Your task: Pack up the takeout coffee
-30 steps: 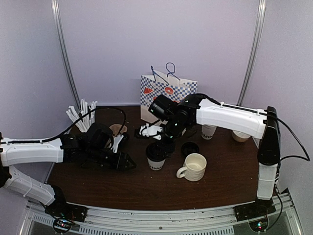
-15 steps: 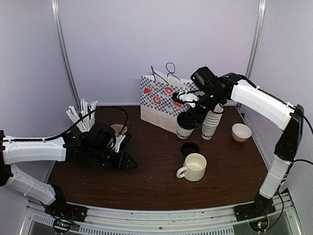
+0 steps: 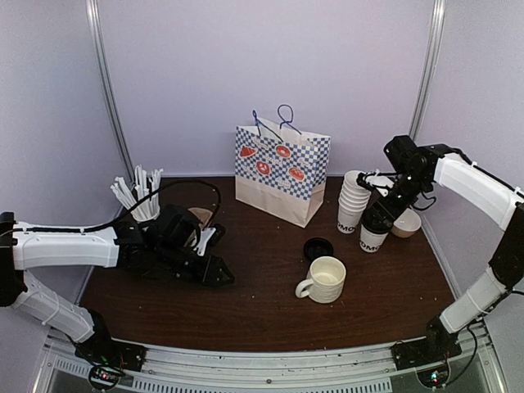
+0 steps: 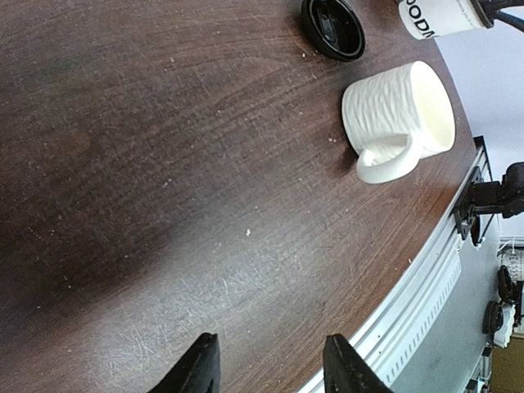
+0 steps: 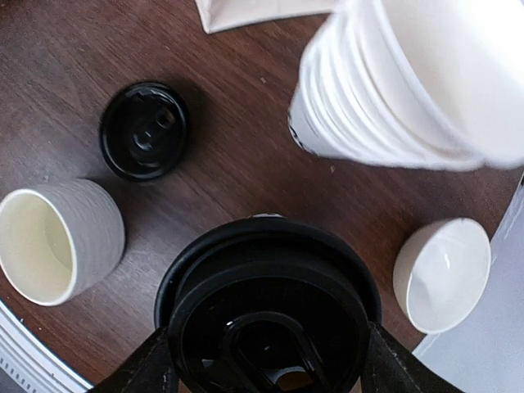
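Observation:
One takeout coffee (image 3: 373, 237), a white paper cup with black lettering and a black lid (image 5: 266, 307), is at the right of the table, just right of the stack of lidless cups (image 3: 352, 209). My right gripper (image 3: 378, 219) is shut on it from above, and its fingers (image 5: 151, 368) press both sides under the lid. I cannot tell if the cup touches the table. The checked paper bag (image 3: 282, 170) stands at the back centre. My left gripper (image 3: 219, 276) hovers low over the left part of the table, open, with bare wood between its fingertips (image 4: 201, 368).
A loose black lid (image 3: 318, 248) and a white handled mug (image 3: 325, 280) lie in the middle. A small white bowl (image 3: 406, 223) sits right of the held cup. White straws (image 3: 135, 195) stand at the back left. The table's front rail (image 4: 426, 286) is near the left gripper.
My right arm has carried the lidded cup from the table's middle, past the front of the bag, to the right side beside the cup stack. The left arm has barely moved.

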You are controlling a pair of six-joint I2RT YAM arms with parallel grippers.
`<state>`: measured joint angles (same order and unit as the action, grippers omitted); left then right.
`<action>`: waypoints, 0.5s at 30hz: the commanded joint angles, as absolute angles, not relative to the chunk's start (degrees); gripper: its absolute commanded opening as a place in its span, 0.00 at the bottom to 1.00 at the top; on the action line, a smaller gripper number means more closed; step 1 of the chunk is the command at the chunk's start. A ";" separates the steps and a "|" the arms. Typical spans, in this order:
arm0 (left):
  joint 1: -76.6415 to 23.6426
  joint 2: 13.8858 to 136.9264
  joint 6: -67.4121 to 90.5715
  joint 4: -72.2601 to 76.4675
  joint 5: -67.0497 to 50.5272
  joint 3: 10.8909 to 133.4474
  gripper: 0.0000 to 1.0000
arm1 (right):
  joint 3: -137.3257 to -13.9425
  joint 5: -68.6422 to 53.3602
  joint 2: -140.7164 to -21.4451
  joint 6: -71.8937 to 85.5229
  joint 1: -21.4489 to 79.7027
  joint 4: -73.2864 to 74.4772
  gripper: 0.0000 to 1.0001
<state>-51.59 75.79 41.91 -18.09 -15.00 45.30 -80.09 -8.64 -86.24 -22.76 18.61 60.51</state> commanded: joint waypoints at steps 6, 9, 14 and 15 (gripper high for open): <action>-51.78 76.26 40.78 -16.16 -16.34 46.99 0.47 | -72.82 -7.48 -81.22 -25.76 4.01 63.41 0.72; -51.76 76.58 40.53 -16.16 -16.47 47.21 0.47 | -72.40 -7.15 -81.44 -25.93 1.61 63.43 0.72; -51.80 77.03 39.83 -16.86 -16.99 48.30 0.47 | -71.52 -9.08 -82.60 -25.37 -1.18 62.60 0.72; -51.78 77.06 39.63 -17.02 -16.98 48.54 0.47 | -71.03 -9.11 -82.62 -25.20 -1.30 61.97 0.72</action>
